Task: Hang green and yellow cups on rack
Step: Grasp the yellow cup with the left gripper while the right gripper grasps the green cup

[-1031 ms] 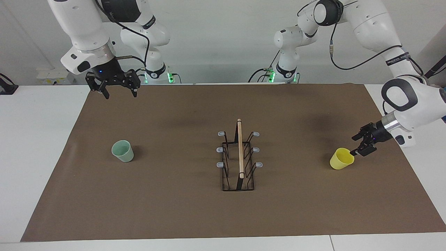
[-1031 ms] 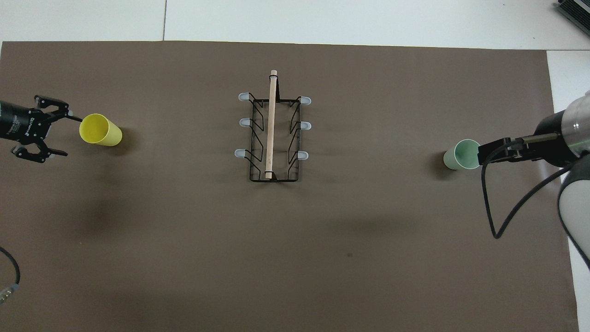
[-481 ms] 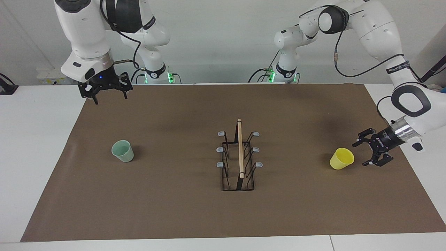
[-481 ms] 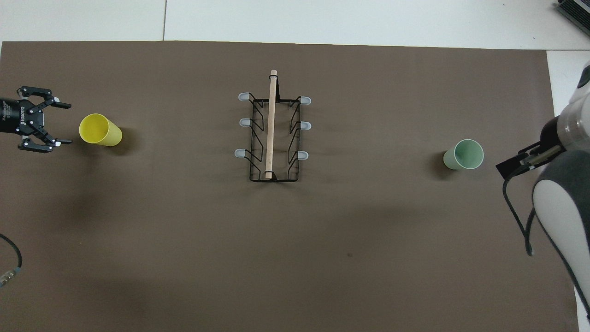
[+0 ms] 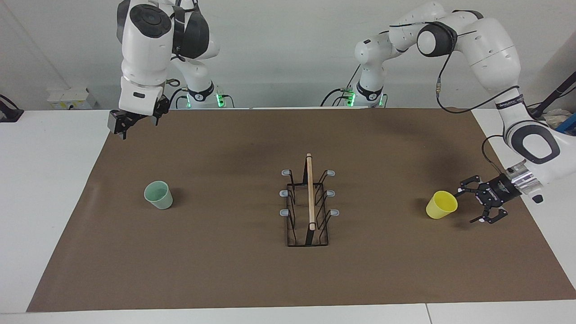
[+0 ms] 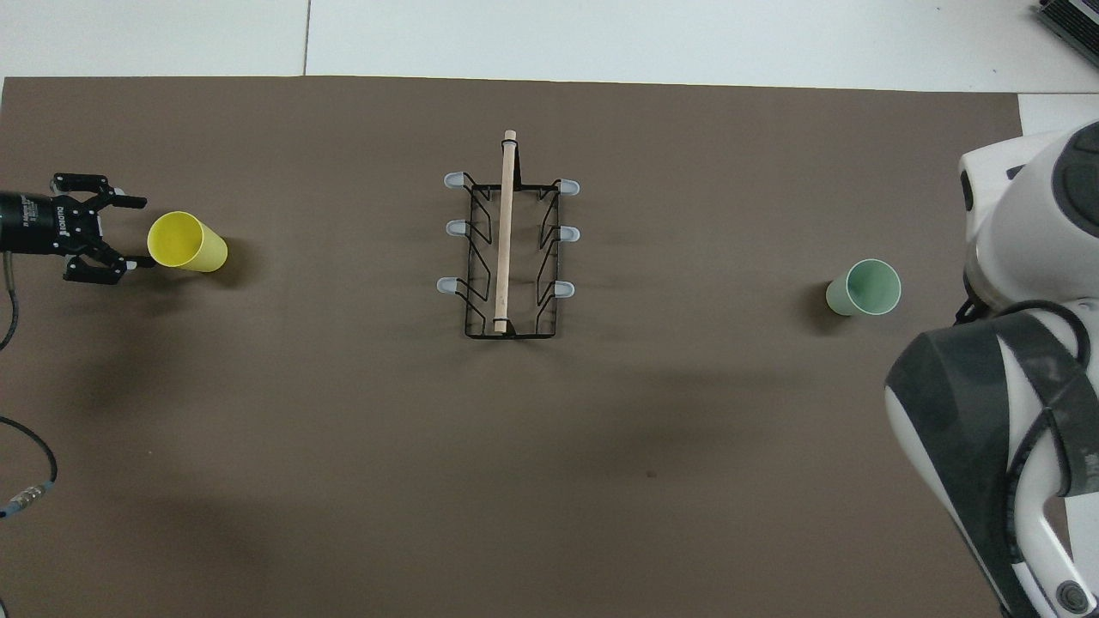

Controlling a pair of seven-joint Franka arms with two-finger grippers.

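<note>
The yellow cup (image 5: 441, 204) (image 6: 185, 243) stands on the brown mat at the left arm's end of the table. My left gripper (image 5: 466, 206) (image 6: 144, 233) is low beside it, open, its fingertips pointing at the cup and just short of its rim. The mint green cup (image 5: 158, 195) (image 6: 863, 288) stands alone at the right arm's end. My right gripper (image 5: 138, 127) hangs open and high near the green cup; in the overhead view the arm hides it. The black wire rack (image 5: 309, 202) (image 6: 506, 249) with its wooden bar stands mid-mat, all pegs bare.
The brown mat (image 5: 225, 270) covers most of the white table (image 5: 45, 180). My right arm's bulk (image 6: 1013, 386) fills the overhead view beside the green cup. A loose cable (image 6: 26, 481) hangs near the left arm's end.
My left gripper turned, drew back a little, then sank and closed in on the yellow cup again. My right arm turned its gripper, which stayed high near the green cup.
</note>
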